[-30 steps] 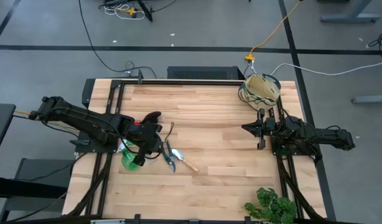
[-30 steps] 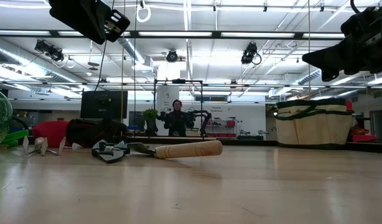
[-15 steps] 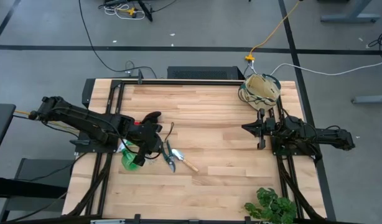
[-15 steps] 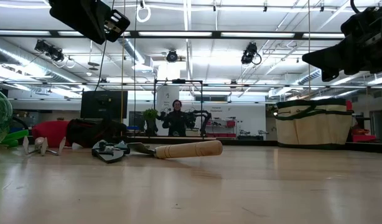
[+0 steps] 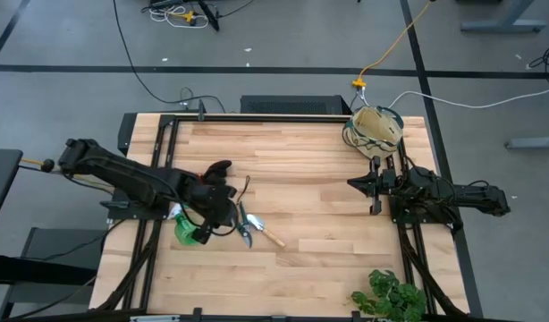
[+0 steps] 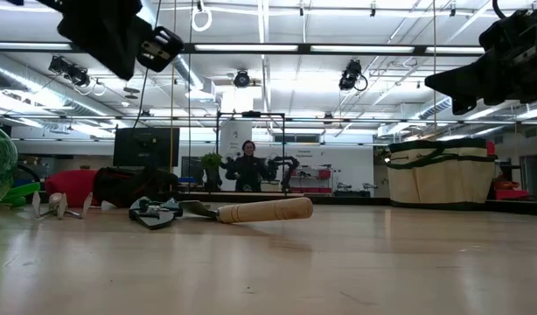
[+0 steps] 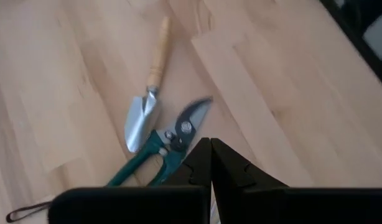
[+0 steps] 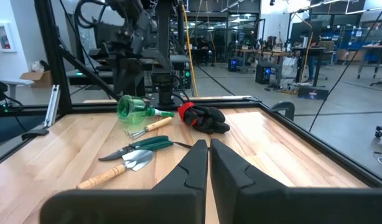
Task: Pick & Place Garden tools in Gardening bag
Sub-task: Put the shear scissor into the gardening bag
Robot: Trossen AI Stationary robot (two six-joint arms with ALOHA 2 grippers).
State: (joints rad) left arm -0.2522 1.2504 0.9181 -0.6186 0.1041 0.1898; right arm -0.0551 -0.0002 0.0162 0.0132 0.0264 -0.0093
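Wooden table (image 5: 319,179) shows no readable writing; left gripper (image 5: 223,219) and right gripper (image 5: 353,184) jaws closed, empty

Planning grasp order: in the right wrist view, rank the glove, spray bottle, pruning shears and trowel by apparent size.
1. pruning shears and trowel: look alike in length; nearer the camera, so unsure.
2. glove.
3. spray bottle: close to the glove, farthest away.

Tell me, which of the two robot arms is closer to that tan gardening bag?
The right. The right gripper hovers just in front of the gardening bag at the table's far right corner. The left gripper is across the table, above the pruning shears.
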